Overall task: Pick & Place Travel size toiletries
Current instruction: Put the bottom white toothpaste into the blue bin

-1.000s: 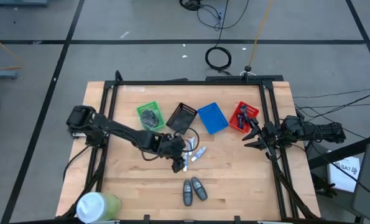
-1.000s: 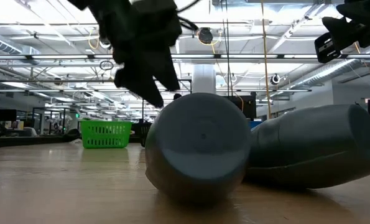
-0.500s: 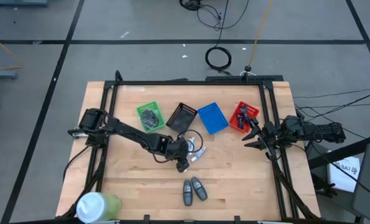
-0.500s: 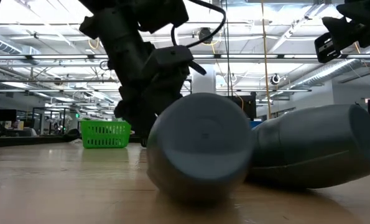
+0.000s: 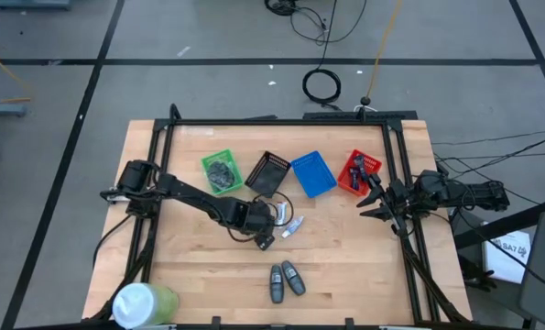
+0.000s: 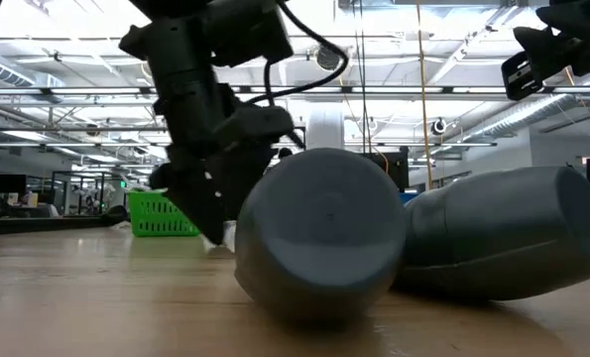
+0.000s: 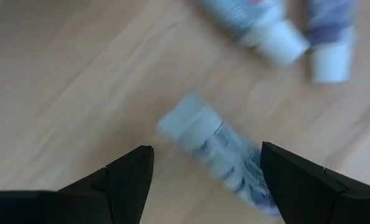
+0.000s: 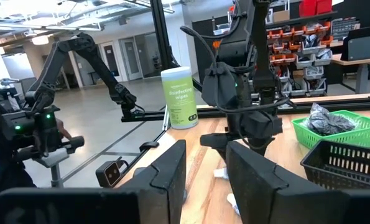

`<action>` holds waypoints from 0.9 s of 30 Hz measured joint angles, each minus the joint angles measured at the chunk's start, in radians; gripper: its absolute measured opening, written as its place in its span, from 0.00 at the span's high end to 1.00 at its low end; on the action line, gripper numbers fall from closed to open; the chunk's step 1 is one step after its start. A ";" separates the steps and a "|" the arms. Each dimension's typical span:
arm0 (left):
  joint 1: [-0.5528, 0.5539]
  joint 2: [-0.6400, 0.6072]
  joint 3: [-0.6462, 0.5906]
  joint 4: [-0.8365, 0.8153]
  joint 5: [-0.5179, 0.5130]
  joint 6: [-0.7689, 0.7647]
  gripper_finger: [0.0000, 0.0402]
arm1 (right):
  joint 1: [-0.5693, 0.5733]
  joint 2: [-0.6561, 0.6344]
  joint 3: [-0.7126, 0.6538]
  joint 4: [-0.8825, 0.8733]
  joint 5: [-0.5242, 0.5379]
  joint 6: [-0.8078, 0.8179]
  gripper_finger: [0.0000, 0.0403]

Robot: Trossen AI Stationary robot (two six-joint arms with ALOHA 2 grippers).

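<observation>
Left gripper (image 7: 200, 171), jaws wide, is now dropping over a small white-silver tube (image 7: 219, 152) mid-table, so a grasp looks imminent; right gripper (image 5: 375, 200) is idling narrow at the table's right edge.

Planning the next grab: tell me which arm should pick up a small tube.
Left. Its gripper is down at table level with jaws open at a small tube mid-table, two more beside it. The right gripper waits at the table's right edge near the red basket.

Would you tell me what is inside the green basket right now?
The green basket holds dark grey bundles; their count and anything beneath them cannot be seen.
</observation>
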 joint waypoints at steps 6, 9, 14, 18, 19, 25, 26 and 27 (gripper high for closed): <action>-0.011 -0.002 -0.001 -0.080 0.002 -0.015 0.31 | 0.000 0.000 0.000 0.000 0.000 0.000 0.74; -0.016 -0.001 -0.002 -0.086 -0.001 0.006 0.40 | 0.000 0.000 0.000 0.000 0.000 0.000 0.74; -0.016 0.000 -0.004 -0.089 0.007 0.006 0.60 | 0.000 0.000 0.000 0.000 0.000 0.000 0.74; -0.016 0.000 -0.006 -0.088 -0.029 -0.024 0.75 | 0.000 0.000 0.000 0.000 0.000 0.000 0.74; -0.014 0.000 -0.006 -0.082 -0.032 -0.018 0.78 | 0.000 0.000 0.000 0.000 0.000 0.001 0.74; -0.003 -0.035 -0.009 -0.011 -0.051 0.104 0.94 | 0.000 0.000 0.000 0.000 0.000 0.003 0.74; -0.005 -0.050 -0.012 0.002 -0.062 0.128 0.97 | 0.000 0.000 0.000 -0.001 0.000 0.003 0.74; -0.007 -0.066 -0.014 0.016 -0.067 0.148 0.98 | 0.000 0.000 0.000 -0.001 0.000 0.003 0.74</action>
